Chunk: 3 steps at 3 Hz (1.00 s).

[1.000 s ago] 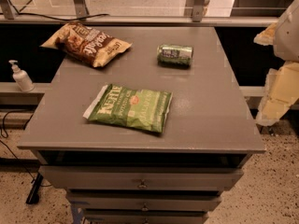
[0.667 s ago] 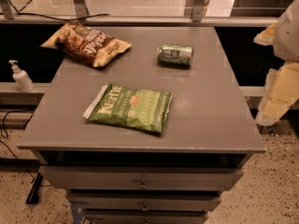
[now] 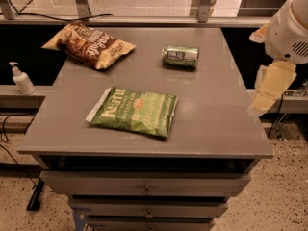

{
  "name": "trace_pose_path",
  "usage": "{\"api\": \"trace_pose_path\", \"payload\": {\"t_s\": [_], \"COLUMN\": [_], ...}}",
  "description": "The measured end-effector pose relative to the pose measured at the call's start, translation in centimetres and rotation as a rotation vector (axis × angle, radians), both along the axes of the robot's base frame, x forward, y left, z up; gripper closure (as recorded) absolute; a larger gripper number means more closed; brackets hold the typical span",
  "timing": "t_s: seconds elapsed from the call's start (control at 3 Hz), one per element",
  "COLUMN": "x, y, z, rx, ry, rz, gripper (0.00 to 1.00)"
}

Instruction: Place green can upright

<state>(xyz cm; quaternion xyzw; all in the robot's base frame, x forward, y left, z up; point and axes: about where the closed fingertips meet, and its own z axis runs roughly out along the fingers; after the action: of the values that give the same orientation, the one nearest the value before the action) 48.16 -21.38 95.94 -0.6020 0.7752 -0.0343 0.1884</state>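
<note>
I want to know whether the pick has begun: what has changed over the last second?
The tool, hanging off the table's right edge, has edged slightly toward the table; it has taken hold of nothing. The green can still lies on its side near the back, untouched. The green crisp bag and brown crisp bag have not moved.

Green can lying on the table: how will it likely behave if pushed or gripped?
Lying on its side, the green can would probably roll if nudged. Its smooth round wall may slip in a grip. The gripper hangs beyond the table's right edge.
</note>
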Motion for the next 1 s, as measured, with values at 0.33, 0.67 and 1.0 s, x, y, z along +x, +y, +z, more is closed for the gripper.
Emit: {"api": "trace_pose_path", "payload": {"t_s": [0.33,0.67,1.0], "x": [5.3,11.4,17.3], "y": [0.5,0.0,-0.2], "z": [-2.6,-5.3,-7.4], "rx": [0.019,0.022,0.032], "ry": [-0.025,-0.052,-0.059], "rz": [0.007,0.007,-0.002], "gripper": [0.00,0.00,0.00]}}
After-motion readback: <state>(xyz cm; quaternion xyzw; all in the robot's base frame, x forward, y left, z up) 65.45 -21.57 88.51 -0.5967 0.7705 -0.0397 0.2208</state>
